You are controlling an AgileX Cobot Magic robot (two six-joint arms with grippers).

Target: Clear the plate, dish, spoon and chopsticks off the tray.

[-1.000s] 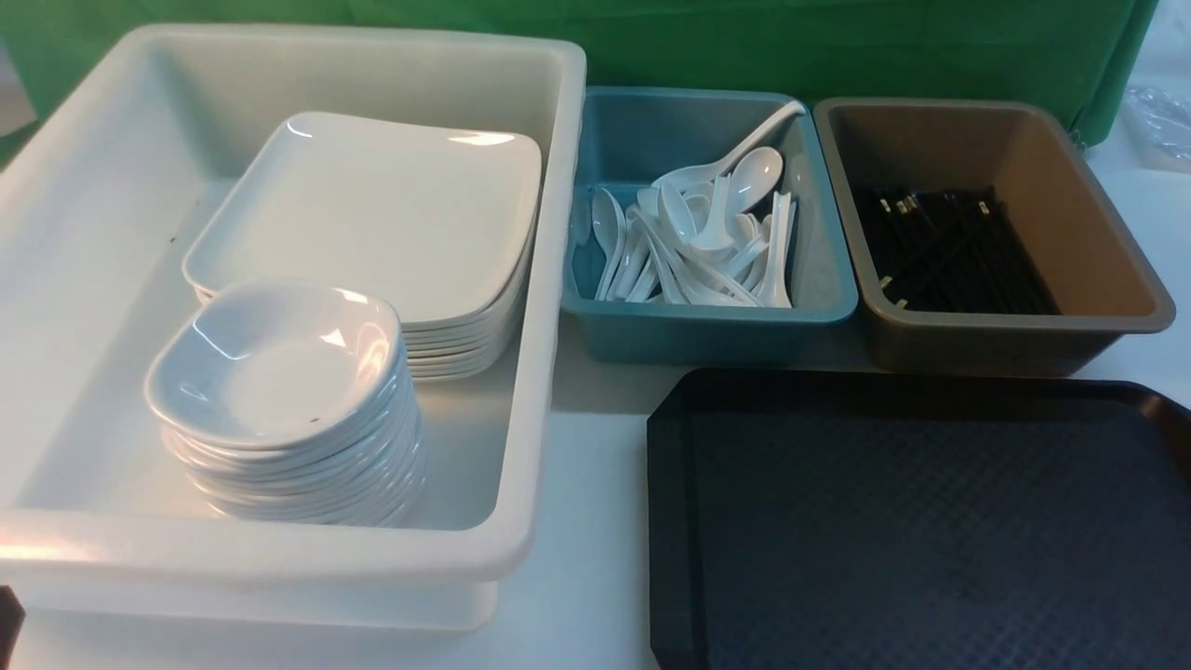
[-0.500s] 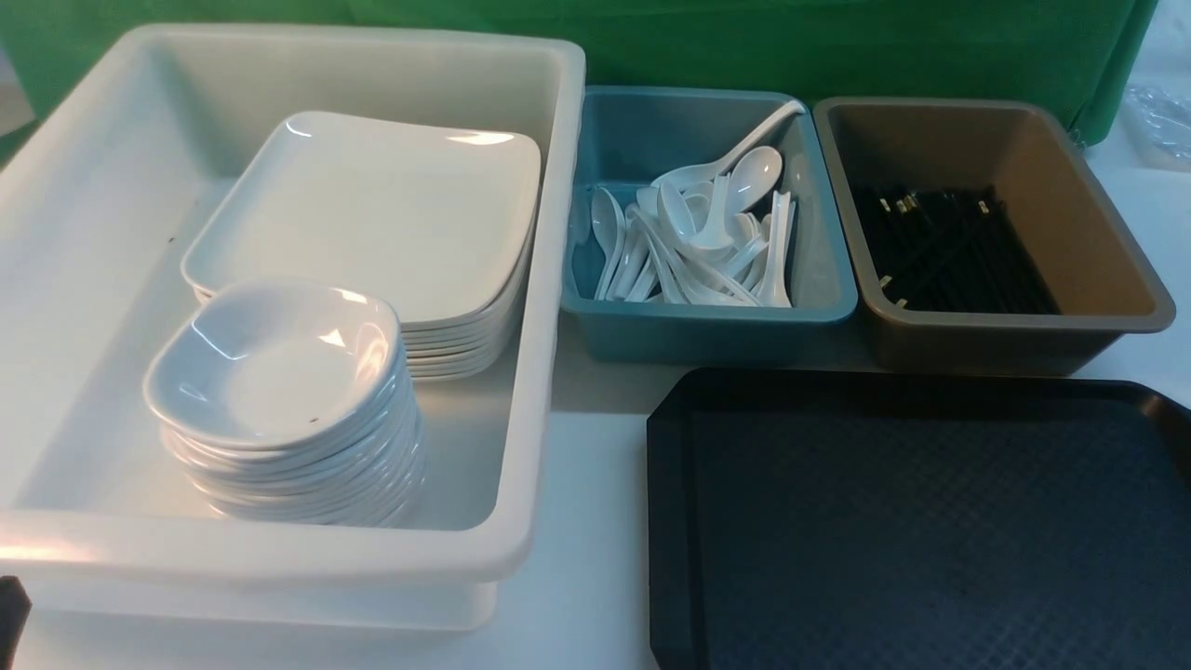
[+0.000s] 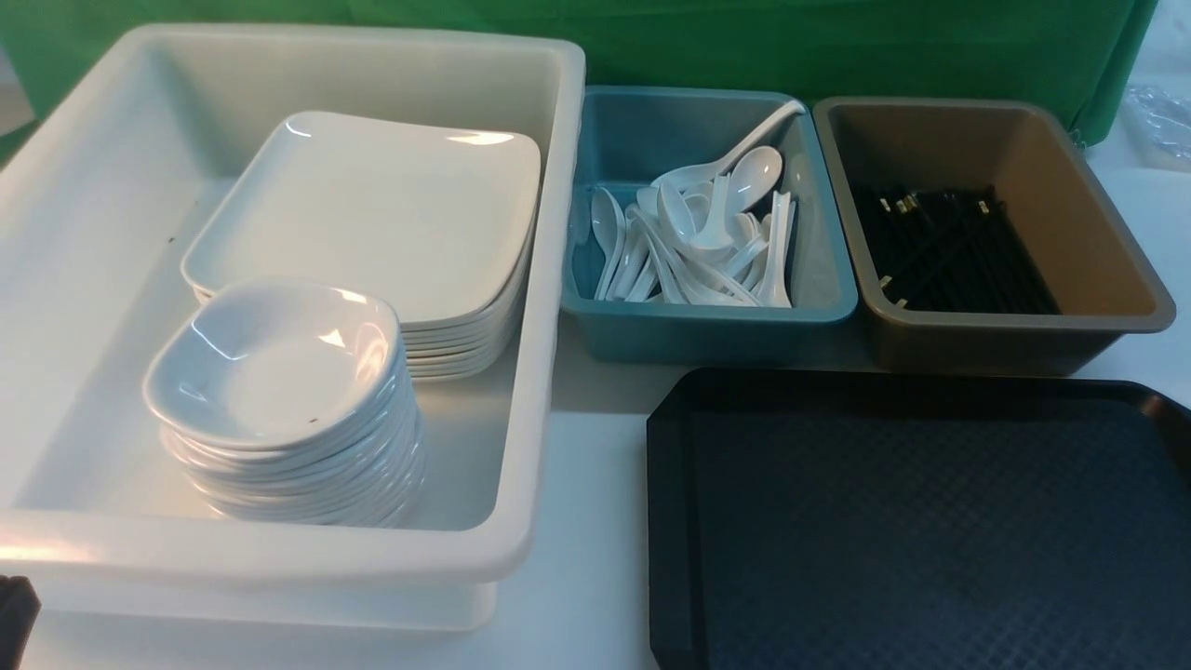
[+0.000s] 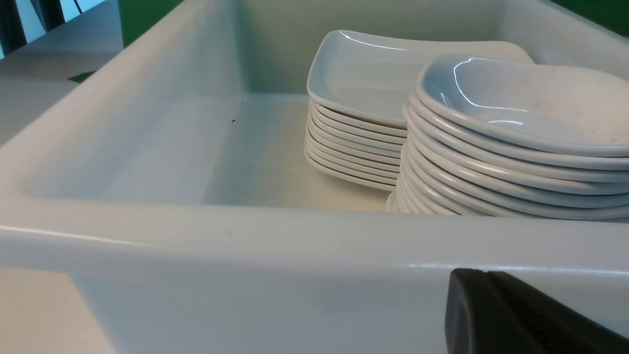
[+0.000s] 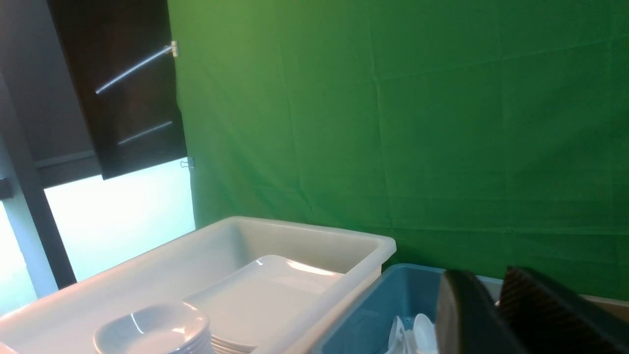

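The black tray (image 3: 893,521) lies at the front right and shows only its textured surface. A white plate (image 3: 372,205) tops a stack of several in the white tub (image 3: 549,279), with a dish (image 3: 270,363) on its own stack in front. White spoons (image 3: 707,233) are heaped in the blue bin (image 3: 707,321). Black chopsticks (image 3: 949,251) lie in the brown tub (image 3: 1014,326). My left gripper (image 4: 471,278) is shut and empty, low outside the white tub's near wall; its tip shows in the front view's corner (image 3: 14,614). My right gripper (image 5: 486,278) hovers high, well away from the blue bin, jaws slightly parted and empty.
The three containers stand side by side along the back, against a green cloth backdrop (image 3: 744,46). A strip of white tabletop (image 3: 595,521) runs between the white tub and the tray.
The left gripper's dark tip has crept a little further into the front view's bottom left corner. Everything in the containers and on the tray is as before.
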